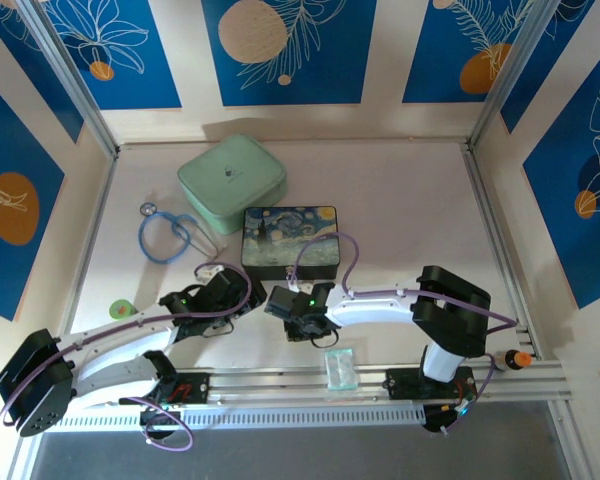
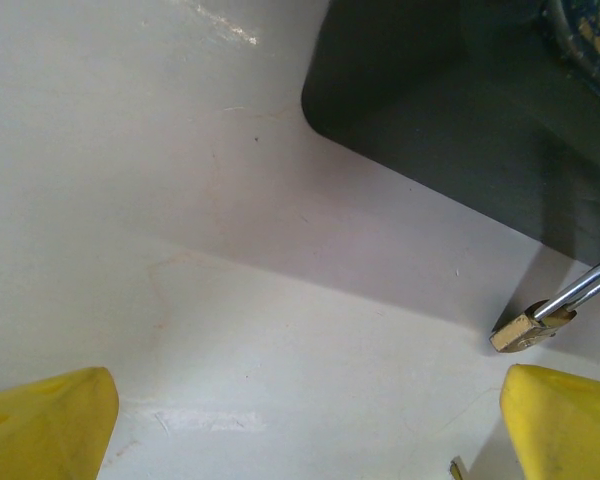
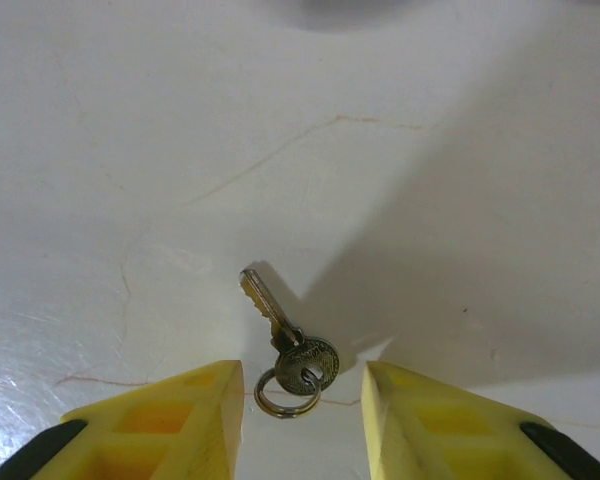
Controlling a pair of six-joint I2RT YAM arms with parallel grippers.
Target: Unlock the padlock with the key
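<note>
- The left jaws stand spread as wide as they go, one yellow finger (image 2: 40, 430) in each lower corner of the left wrist view, and they hold nothing. My reading is that they wait open so the lock body can be taken between them.
- The padlock (image 2: 525, 330) lies on the worktop (image 2: 230, 250), just beside the near edge of the painted box (image 2: 460, 120). It is close ahead of the finger at the right of that view, off to one side of the gap and not inside it.
- Its silver shackle (image 2: 585, 290) runs up and out of the frame, so I cannot tell whether it is hooked through anything.
- The right jaws are partly open, with a yellow finger (image 3: 170, 420) on either side of the key's round head. Neither finger visibly touches it, and nothing is gripped.
- The key (image 3: 278, 322) lies flat on the worktop with its blade pointing away from the jaws. Its head and split ring (image 3: 280, 414) sit nearest them.
- That line-up looks deliberate, since a pinch on the head would leave the blade free to enter the lock.
- The key is not yet lifted, so the unlocking itself has not begun.
</note>
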